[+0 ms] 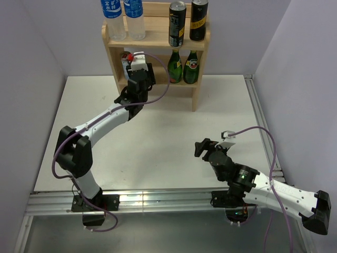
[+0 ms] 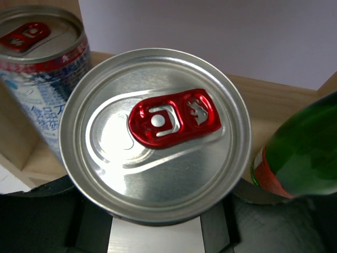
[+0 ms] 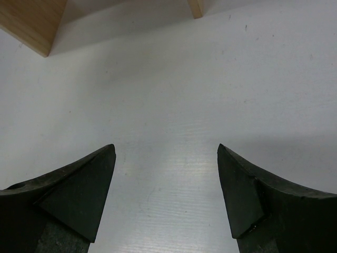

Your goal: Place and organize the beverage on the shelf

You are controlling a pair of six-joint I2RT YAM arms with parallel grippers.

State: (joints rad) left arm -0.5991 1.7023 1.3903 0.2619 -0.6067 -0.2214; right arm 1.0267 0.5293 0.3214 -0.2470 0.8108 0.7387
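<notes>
Left gripper (image 1: 131, 66), arm outstretched, clasps silver can (image 2: 155, 134) in shelf (image 1: 196, 95); right gripper (image 3: 166, 184) gapes wide.

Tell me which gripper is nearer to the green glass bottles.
Left. Left gripper, holding a slim silver can, is beside the green glass bottles; right gripper is far away.

This reads as a robotics lab cell rather than a shop or a home. A bare white table (image 1: 174, 137) is boxed in by plain pale partition walls (image 1: 26, 63). Aluminium rails (image 1: 168, 200) run along its near edge, where the left arm (image 1: 105, 118) and right arm (image 1: 274, 192) are bolted down. A small light-wood shelf (image 1: 158, 41) stands at the back.
</notes>
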